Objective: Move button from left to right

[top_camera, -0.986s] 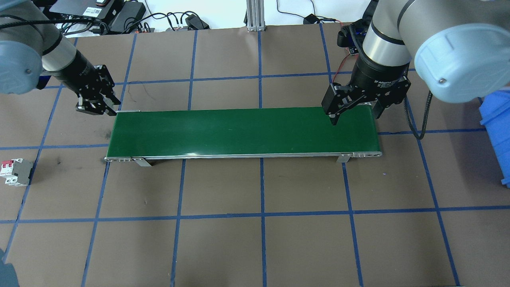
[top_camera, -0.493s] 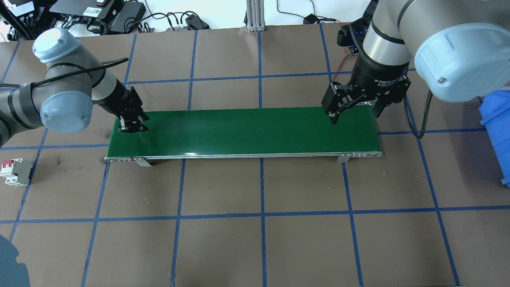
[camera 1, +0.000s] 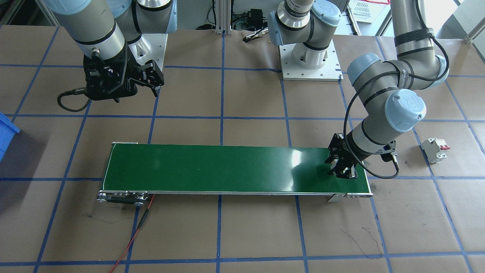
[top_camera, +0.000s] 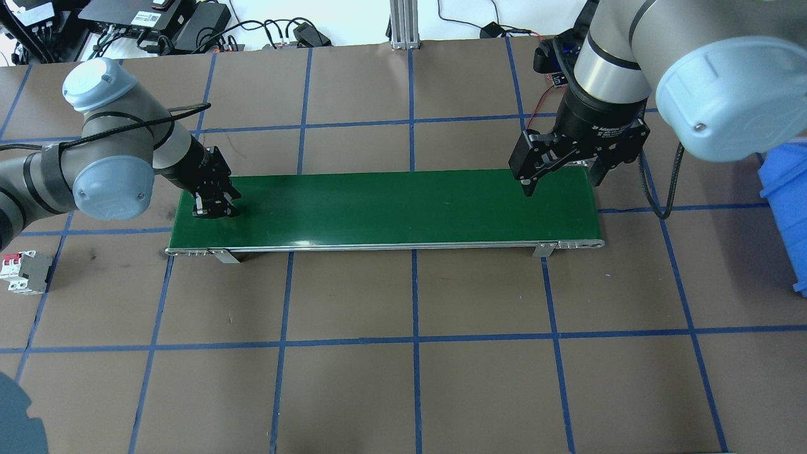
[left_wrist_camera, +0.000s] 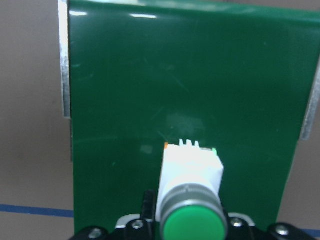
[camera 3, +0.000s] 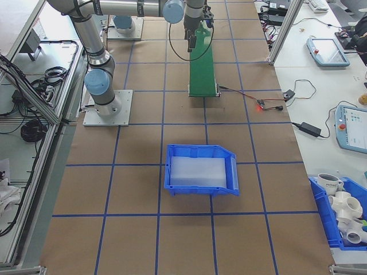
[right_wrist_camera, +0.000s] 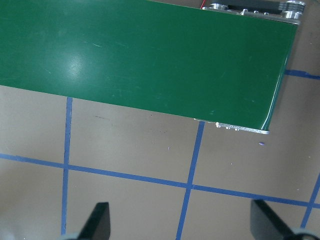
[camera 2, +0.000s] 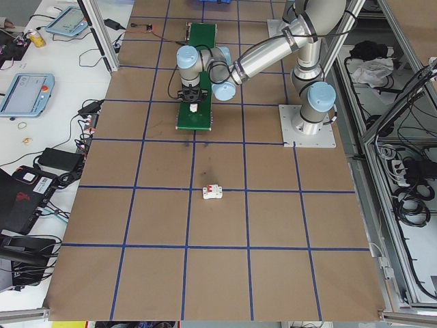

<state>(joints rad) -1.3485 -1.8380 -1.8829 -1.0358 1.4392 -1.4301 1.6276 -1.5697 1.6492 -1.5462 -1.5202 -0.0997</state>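
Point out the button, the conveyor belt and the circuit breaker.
button [left_wrist_camera: 194, 226]: left wrist view, green cap.
conveyor belt [top_camera: 403, 205]: overhead view, middle of green surface.
circuit breaker [camera 1: 435, 149]: front-facing view, white body.

Bright, even overhead light; soft shadows; glare patches on the green belt [camera 1: 235, 168].

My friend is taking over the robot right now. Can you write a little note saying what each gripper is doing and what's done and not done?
Left gripper: shut on the button, low over the left end of the green conveyor belt.
Right gripper: open, empty, waiting by the belt's right end.
Circuit breaker: on the table, left of the belt, untouched.
Done: button picked up and brought to the belt.
Left: release it on the belt, get it to the right side.
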